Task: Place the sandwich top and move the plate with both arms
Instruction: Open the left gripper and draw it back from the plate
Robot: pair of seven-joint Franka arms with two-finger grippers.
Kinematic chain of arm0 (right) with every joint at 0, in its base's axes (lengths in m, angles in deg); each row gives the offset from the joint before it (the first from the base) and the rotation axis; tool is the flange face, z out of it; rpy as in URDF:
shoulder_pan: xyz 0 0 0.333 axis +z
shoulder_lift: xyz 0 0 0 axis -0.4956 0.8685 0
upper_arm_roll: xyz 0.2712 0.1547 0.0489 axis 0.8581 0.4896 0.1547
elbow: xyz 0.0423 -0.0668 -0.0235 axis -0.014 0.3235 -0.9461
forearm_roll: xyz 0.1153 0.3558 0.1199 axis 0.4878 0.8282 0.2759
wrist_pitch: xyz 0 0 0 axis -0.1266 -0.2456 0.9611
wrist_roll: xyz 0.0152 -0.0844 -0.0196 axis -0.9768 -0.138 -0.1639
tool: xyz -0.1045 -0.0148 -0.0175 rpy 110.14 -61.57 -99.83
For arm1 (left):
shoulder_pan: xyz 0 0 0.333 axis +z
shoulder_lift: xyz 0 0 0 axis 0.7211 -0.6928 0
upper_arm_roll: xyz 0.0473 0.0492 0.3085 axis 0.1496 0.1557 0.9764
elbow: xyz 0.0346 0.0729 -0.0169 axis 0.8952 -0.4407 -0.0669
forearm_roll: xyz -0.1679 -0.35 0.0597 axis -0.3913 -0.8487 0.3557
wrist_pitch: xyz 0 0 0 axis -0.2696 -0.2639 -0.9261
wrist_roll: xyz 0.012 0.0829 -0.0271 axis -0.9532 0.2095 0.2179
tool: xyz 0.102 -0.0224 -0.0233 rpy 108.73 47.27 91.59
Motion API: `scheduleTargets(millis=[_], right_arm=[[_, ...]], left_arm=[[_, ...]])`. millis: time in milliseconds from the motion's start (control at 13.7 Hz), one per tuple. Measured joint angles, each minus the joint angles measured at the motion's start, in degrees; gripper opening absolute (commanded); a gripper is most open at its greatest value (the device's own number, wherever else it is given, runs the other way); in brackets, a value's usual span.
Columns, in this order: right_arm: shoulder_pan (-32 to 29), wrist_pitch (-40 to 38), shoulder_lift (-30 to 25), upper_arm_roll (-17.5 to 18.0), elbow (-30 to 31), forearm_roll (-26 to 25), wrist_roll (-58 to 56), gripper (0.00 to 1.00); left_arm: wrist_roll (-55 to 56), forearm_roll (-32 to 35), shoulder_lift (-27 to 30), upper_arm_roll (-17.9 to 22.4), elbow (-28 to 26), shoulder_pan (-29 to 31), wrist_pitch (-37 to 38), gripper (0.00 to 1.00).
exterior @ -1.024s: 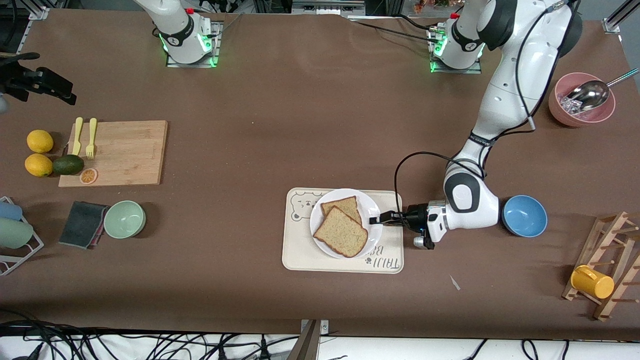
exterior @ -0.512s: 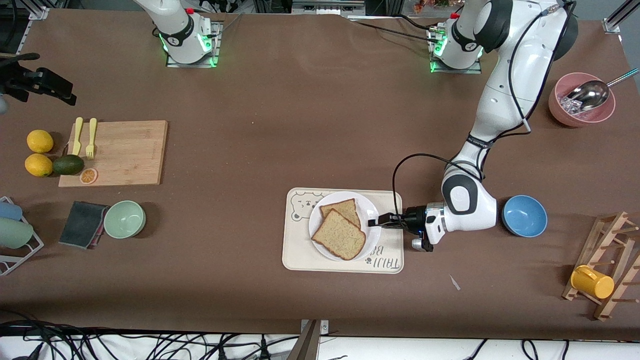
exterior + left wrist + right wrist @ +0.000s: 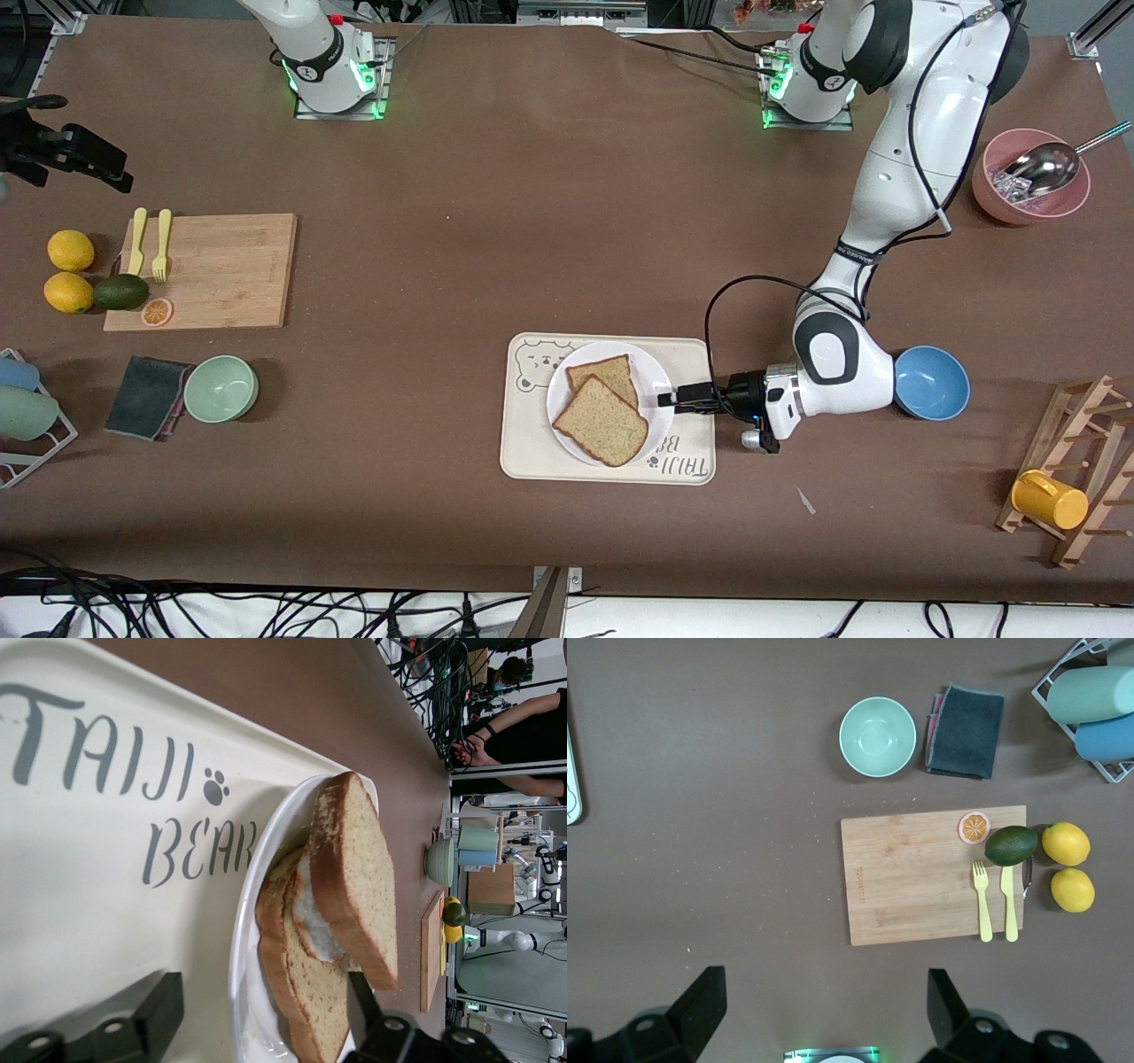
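Note:
The white plate point(image 3: 657, 383) sits on the cream bear tray point(image 3: 532, 447). On it the sandwich top point(image 3: 602, 422), the larger speckled slice, lies across the narrower slice point(image 3: 611, 370). In the left wrist view the sandwich top point(image 3: 354, 877) leans on the lower slice point(image 3: 301, 992) with a white filling between them. My left gripper point(image 3: 678, 398) lies level at the plate's edge toward the left arm's end, open, with the plate's rim point(image 3: 244, 939) between its jaws. My right gripper point(image 3: 824, 1014) hangs open and holding nothing, high over the table toward the right arm's end.
A blue bowl point(image 3: 932, 383) sits close beside the left arm's wrist. A pink bowl with a metal scoop point(image 3: 1032, 177) and a wooden rack with a yellow mug point(image 3: 1050, 501) stand toward the left arm's end. Cutting board point(image 3: 213, 270), green bowl point(image 3: 221, 388) and dark cloth point(image 3: 146, 397) lie toward the right arm's end.
My left gripper has opened and let go of the plate's rim, and its wrist has drawn back a little. The plate settled slightly nearer the front camera. The right arm waits.

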Motion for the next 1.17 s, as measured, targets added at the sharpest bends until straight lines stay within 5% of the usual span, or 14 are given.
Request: scheduleTargets(millis=[732,1171], right_arm=[[0.0,0.0,0.0,0.1,0.0,0.8,0.0,1.00],[0.0,0.1,0.0,0.1,0.0,0.8,0.0,1.00]], left_arm=[[25.6,34.3,10.7,0.7,1.0,0.4,2.1,1.00],[37.7,56.3,19.2,1.5,1.3,2.4,11.3,1.00]])
